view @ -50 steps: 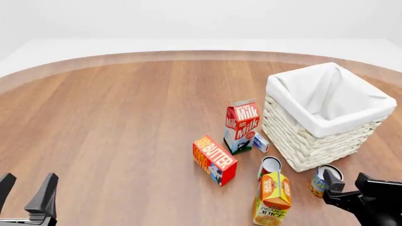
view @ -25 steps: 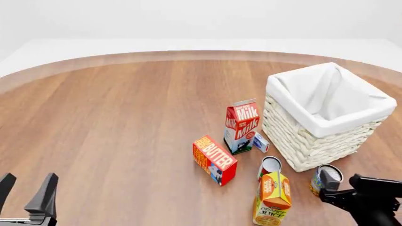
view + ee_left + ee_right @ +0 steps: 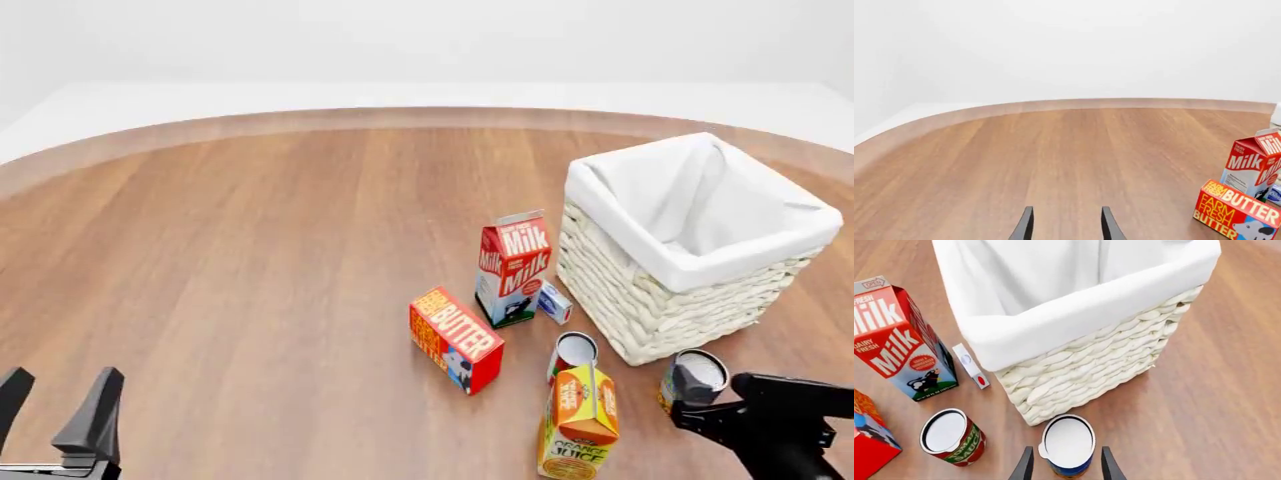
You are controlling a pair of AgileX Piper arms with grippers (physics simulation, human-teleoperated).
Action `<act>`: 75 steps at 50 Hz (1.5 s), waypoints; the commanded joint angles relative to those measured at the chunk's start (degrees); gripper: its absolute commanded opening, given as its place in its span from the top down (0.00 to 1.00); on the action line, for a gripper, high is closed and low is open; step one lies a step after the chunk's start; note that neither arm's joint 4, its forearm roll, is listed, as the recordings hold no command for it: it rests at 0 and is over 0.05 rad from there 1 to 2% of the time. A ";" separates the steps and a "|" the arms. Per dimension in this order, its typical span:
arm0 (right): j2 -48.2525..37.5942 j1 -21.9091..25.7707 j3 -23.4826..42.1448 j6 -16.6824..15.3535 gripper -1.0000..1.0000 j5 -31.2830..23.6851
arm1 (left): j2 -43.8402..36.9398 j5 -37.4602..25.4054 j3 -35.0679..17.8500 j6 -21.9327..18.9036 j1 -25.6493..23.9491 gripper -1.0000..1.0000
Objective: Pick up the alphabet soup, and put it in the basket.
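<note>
Soup first: the alphabet soup [image 3: 1067, 446] stands upright on the wooden bench [image 3: 267, 260], just beside the near corner of the basket [image 3: 694, 300], its silver lid facing up and a strip of blue label showing below the rim. In the right wrist view the right hand [image 3: 1064, 467] sits over the can with its two dark fingers [image 3: 1025, 467] spread apart, one on each side of the can; whether they touch it cannot be told. In the front view the same hand [image 3: 721, 402] reaches in from the lower right beside the can [image 3: 693, 380]. The basket has its white liner folded over the rim. A red-labelled can [image 3: 953, 437] stands close to the soup, with an orange juice carton [image 3: 578, 420] just in front of it, and a milk carton [image 3: 514, 268], a small white box [image 3: 554, 302] and a butter box [image 3: 457, 338] lie to the basket's left. The left hand [image 3: 54, 425] hangs well apart at the lower left, its fingers open, holding nothing.
</note>
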State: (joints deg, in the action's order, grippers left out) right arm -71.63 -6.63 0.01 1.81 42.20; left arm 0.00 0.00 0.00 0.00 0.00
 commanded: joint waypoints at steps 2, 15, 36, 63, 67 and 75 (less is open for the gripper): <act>-4.08 0.27 0.00 0.45 0.00 2.85 | 0.00 0.00 0.00 0.00 0.00 0.00; -8.53 0.12 0.00 0.65 0.00 6.13 | 0.00 0.00 0.00 0.00 0.00 0.00; -23.06 0.90 0.00 1.71 0.00 17.98 | 0.00 0.00 0.00 0.00 0.00 0.00; -30.39 -0.26 0.00 1.60 0.00 24.18 | 0.00 0.00 0.00 0.00 0.00 0.00; -31.69 -0.29 0.00 1.58 0.00 25.26 | 0.00 0.00 0.00 0.00 0.00 0.00; -33.70 -0.11 0.00 1.78 0.00 26.82 | 0.00 0.00 0.00 0.00 0.00 0.00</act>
State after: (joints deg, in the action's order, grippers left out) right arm -103.02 -6.75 0.00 3.43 67.14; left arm 0.00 0.00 0.00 0.00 0.00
